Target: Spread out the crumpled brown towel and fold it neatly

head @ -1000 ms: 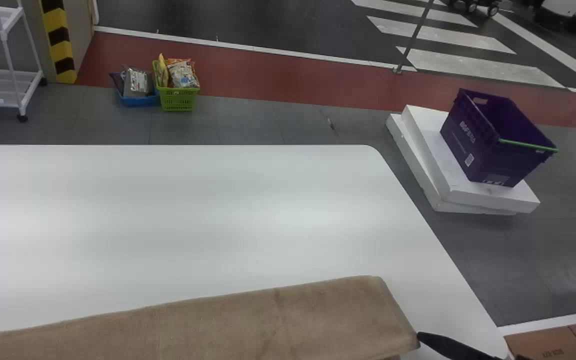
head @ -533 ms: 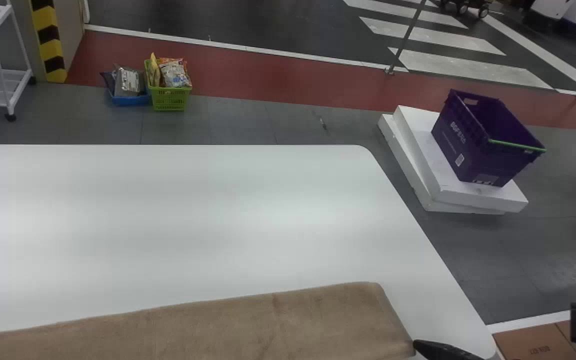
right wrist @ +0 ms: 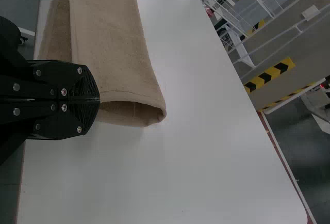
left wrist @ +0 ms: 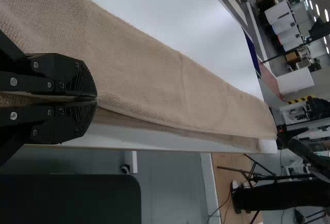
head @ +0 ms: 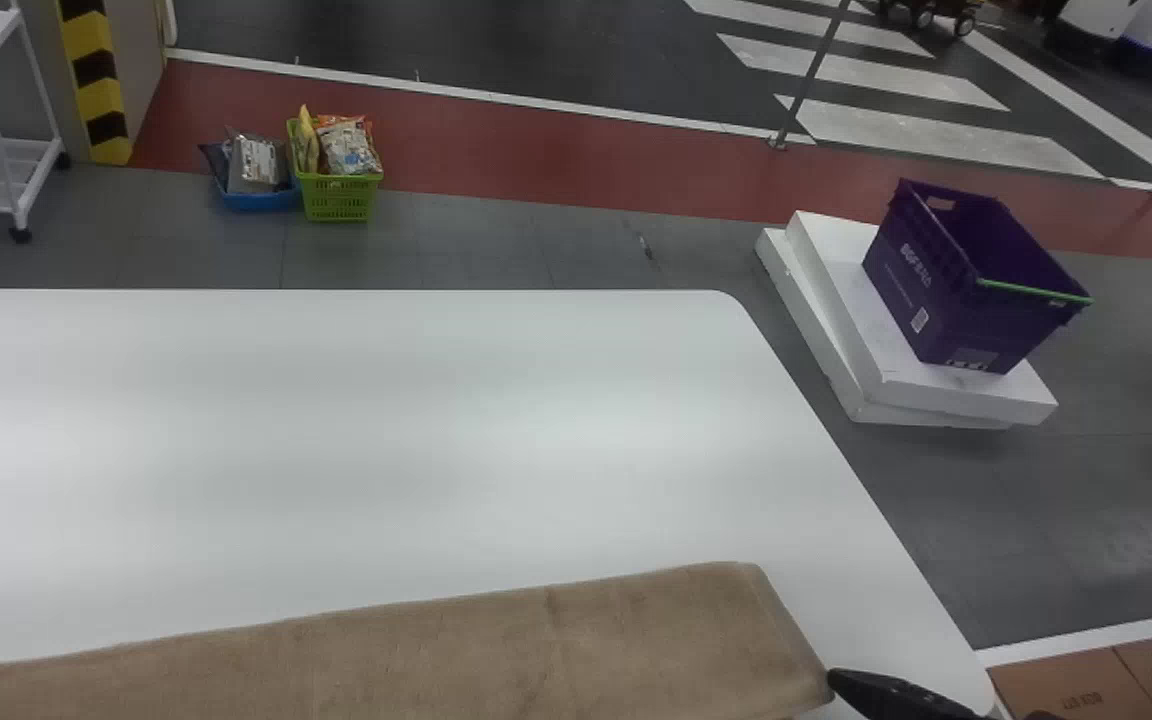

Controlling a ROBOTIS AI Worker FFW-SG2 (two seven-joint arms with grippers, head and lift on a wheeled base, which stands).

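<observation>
Left gripper (left wrist: 96, 99) and right gripper (head: 832, 679) both pinch one towel (head: 436, 655) over one white table (head: 386, 430). Beyond stand two baskets (head: 339, 200) and one purple crate (head: 946, 300).

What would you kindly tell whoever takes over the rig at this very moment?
Left gripper: shut on the brown towel's near edge.
Right gripper: shut on the brown towel at its right-hand end.
Brown towel: a long strip along the white table's near side.
Done: spread out and doubled lengthwise, a lower layer peeking out at the near edge.
Left, probably: even up the layers, let go, then fold the strip shorter.
</observation>
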